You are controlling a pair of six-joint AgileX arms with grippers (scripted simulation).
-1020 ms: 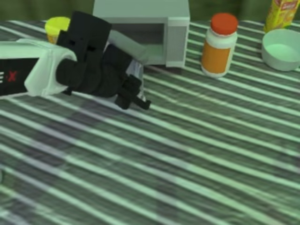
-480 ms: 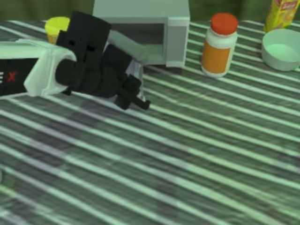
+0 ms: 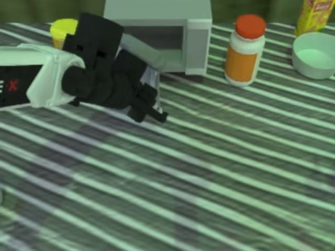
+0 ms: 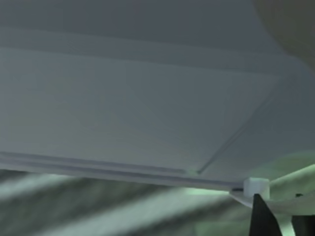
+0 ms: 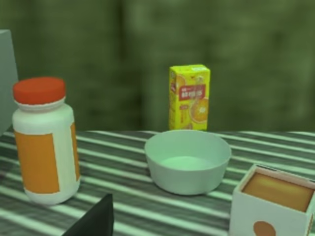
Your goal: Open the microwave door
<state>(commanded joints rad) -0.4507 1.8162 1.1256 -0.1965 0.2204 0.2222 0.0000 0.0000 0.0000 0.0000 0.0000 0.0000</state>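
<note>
Striped tablecloth (image 3: pixel 220 172), with the microwave (image 3: pixel 157 31) sitting at 12 o'clock. Its door (image 3: pixel 144 52) hangs part-open, swung toward 7 o'clock, right against the left gripper (image 3: pixel 149 110). Can't tell how its fingers stand. Right arm isn't visible from above.

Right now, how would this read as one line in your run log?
task: open microwave door | door: swung partly open | left gripper: at door's free edge | right arm: out of top view | microwave: cavity showing
</note>
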